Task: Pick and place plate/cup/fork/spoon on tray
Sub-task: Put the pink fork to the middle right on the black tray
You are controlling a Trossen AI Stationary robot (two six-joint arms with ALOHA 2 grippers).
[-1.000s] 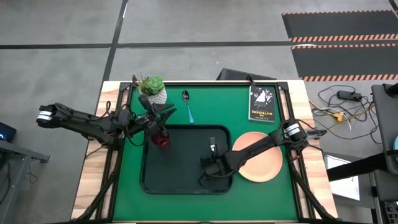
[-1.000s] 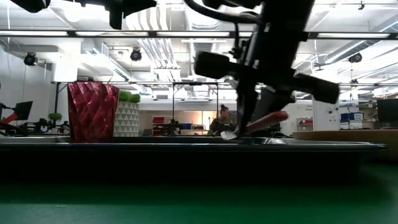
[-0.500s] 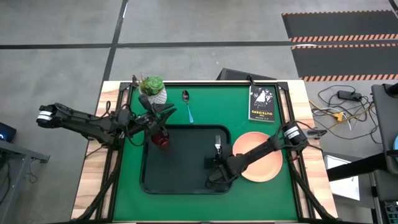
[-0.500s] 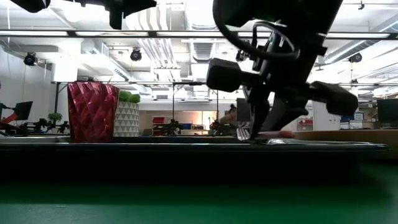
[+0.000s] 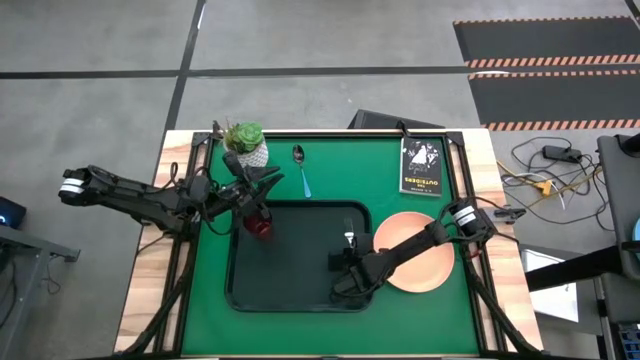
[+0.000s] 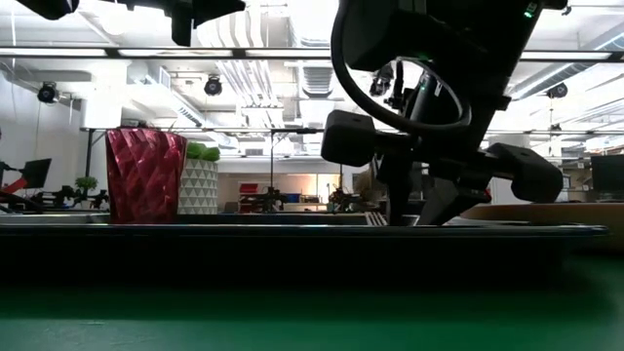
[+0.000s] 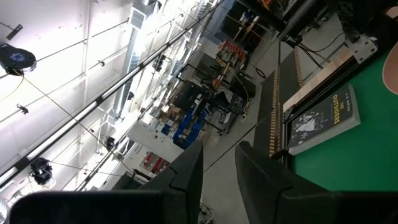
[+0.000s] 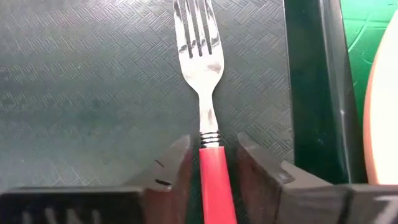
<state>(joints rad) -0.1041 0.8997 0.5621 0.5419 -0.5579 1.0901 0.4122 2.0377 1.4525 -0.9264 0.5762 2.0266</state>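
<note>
Since the earlier views, your right gripper [image 5: 349, 262] has come down from above the large dark green-black rectangular tray [image 5: 285, 290] to its floor near the right rim. The small fork with silver tines and a pink handle [image 8: 206, 74], carried tilted before, now lies flat on the tray. The dark fingers [image 8: 171, 177] have parted slightly beside the handle.

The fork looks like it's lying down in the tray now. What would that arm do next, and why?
Probably lift the right hand straight up and away. The fork lies flat on the tray floor, and the fingers stand slightly apart on either side of its pink handle rather than pinching it, so the placing looks finished. The plate beside the tray seems a likely next pick.
</note>
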